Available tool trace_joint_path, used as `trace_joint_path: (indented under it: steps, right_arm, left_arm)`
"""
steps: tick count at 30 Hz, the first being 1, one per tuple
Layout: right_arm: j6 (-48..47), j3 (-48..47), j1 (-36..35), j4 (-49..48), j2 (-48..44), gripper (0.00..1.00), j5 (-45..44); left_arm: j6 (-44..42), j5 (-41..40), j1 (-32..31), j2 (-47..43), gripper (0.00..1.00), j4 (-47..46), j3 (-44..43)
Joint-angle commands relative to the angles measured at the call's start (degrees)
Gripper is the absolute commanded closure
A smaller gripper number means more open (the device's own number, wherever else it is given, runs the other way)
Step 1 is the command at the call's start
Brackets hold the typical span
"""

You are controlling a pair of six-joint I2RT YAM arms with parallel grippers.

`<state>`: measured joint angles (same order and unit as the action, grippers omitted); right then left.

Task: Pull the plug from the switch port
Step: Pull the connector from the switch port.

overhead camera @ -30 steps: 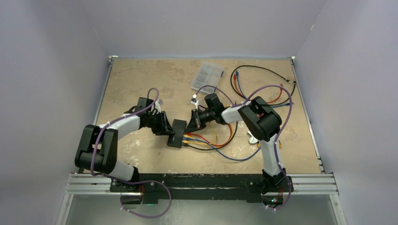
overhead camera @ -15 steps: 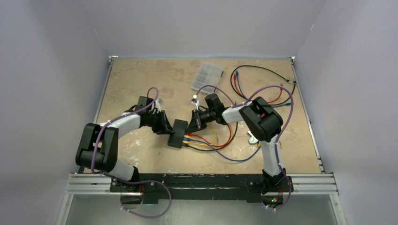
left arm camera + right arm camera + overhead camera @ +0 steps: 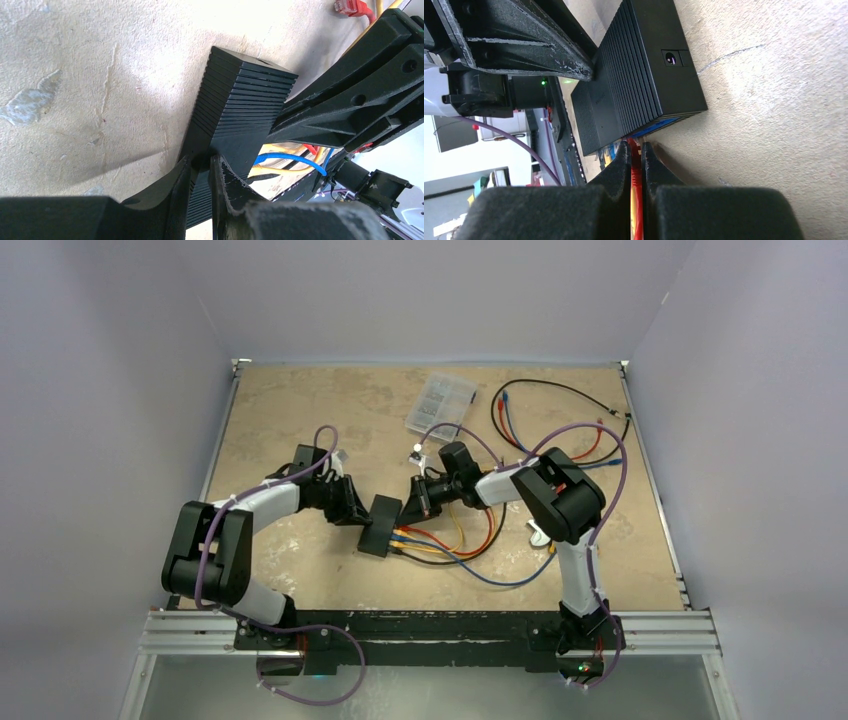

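1. Top view: the switch (image 3: 382, 524) lies on the worktop (image 3: 300, 410) just below centre, long axis approx 1 to 7 o'clock. The L gripper (image 3: 357, 512) meets it from 9 o'clock and the R gripper (image 3: 406, 510) from 3 o'clock. Orange, red, yellow and blue plugged cables (image 3: 455, 540) fan out toward 4 o'clock. A clear case (image 3: 441, 402) sits at 12 o'clock, well apart. Loose cables (image 3: 560, 415) lie at 2 o'clock.
2. L wrist: L jaws are nearly together, pinched on the switch's ribbed near edge at 6 o'clock. The R gripper's fingers (image 3: 350, 95) cross in at 3 o'clock. A blue cable (image 3: 290, 159) shows right of the switch.
3. R wrist: R jaws are closed on the red plug (image 3: 636, 172) at 6 o'clock, right at the switch's port side. Can't tell if the plug is seated.
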<state>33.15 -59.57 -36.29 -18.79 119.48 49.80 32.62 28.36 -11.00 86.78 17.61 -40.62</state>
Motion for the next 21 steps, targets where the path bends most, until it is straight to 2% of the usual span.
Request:
trace_joint_path:
  steps: [1, 13, 21]
  right_arm:
    - [-3.73, 3.17, 0.59, 5.36, -0.48, 1.00, -3.95]
    - [-6.63, 5.34, 0.91, 7.77, -0.94, 1.00, -7.52]
    - [-9.69, 4.14, 1.35, 12.88, -2.88, 1.00, -11.66]
  left_arm:
    - [-1.00, -10.41, 0.28, 2.87, 0.84, 1.55, 1.25]
    - [-1.00, -10.78, 0.28, 3.10, 0.84, 1.47, 1.33]
    - [-1.08, -10.74, 0.28, 3.16, 0.85, 1.47, 1.24]
